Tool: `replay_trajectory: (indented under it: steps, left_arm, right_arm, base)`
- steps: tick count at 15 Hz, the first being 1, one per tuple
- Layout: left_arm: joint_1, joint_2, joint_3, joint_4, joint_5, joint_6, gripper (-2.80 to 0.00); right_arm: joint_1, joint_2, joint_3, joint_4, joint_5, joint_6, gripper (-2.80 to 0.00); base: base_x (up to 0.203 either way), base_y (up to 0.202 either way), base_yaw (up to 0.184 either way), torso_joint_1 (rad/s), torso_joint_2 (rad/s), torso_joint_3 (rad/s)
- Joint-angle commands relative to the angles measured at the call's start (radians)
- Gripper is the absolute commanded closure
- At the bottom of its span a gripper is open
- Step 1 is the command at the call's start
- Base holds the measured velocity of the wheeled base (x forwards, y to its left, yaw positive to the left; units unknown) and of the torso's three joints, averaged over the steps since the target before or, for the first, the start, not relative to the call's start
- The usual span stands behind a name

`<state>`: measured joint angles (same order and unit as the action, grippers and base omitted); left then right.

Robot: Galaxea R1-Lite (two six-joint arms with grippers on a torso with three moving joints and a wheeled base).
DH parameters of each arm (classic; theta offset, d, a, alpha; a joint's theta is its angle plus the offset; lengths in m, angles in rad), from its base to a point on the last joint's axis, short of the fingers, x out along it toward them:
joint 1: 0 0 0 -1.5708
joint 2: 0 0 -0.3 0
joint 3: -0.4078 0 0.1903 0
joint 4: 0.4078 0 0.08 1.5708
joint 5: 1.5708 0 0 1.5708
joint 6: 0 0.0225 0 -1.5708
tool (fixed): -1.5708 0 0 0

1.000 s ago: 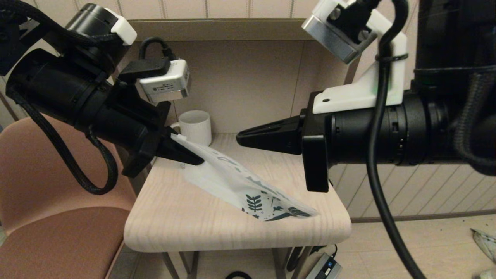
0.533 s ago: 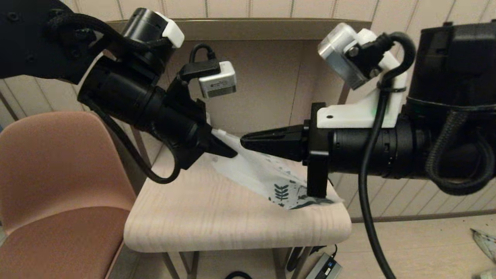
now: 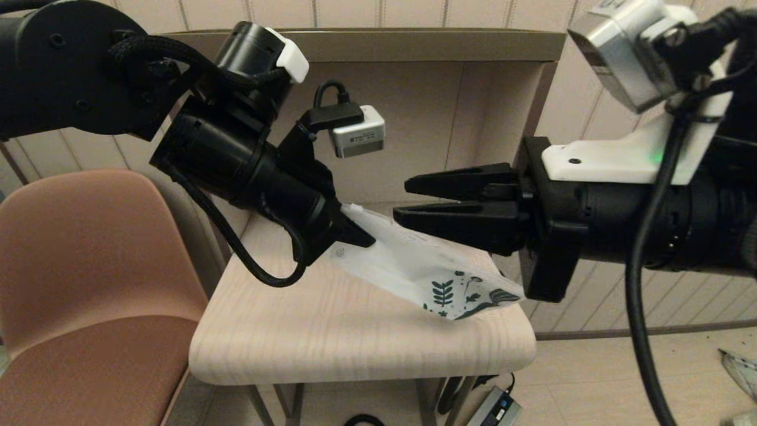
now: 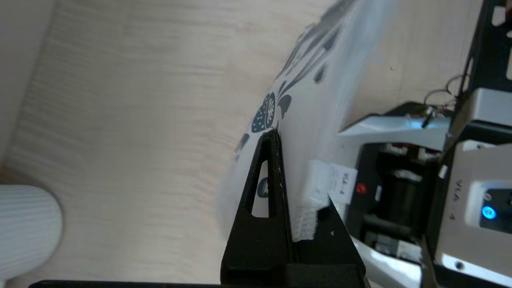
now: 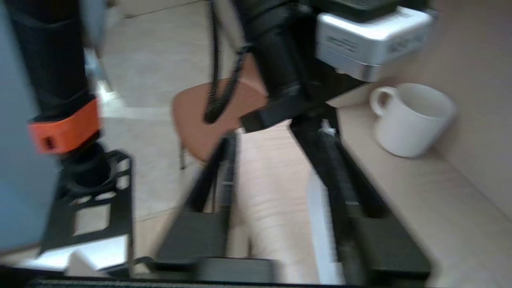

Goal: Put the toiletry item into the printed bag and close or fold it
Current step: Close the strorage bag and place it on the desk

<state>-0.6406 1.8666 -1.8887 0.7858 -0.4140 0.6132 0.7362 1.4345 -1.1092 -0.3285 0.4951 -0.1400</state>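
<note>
The head view is dim and warm-toned, with soft, even room light and no hard glare. The pale tabletop [image 3: 331,319] is the brightest broad surface, and the black arms show almost no detail. No clear shadow lies under the printed bag [image 3: 426,272]. The left wrist view is brighter, yet the far end of the bag [image 4: 336,52] smears into streaks. The right wrist view is blurred throughout, worst on the near black fingers [image 5: 332,168], while the white mug [image 5: 408,120] stays fairly clear.
</note>
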Motion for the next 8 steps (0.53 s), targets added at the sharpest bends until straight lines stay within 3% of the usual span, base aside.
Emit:
replay_trajectory:
  steps: [1,8]
  left_arm:
    - [0.001,-0.004,-0.001,0.013,-0.002,0.003,0.00]
    - [-0.008,-0.010,-0.004,0.003,-0.003,-0.013,0.00]
  right_arm:
    - [-0.015,0.020,0.006,-0.002,0.057,-0.003,-2.80]
    - [-0.056,0.116,-0.006,-0.010,0.150,-0.013,-2.80]
  base:
    - [0.000,0.000,0.000,0.000,0.00,0.000]
    - [0.000,0.000,0.000,0.000,0.00,0.000]
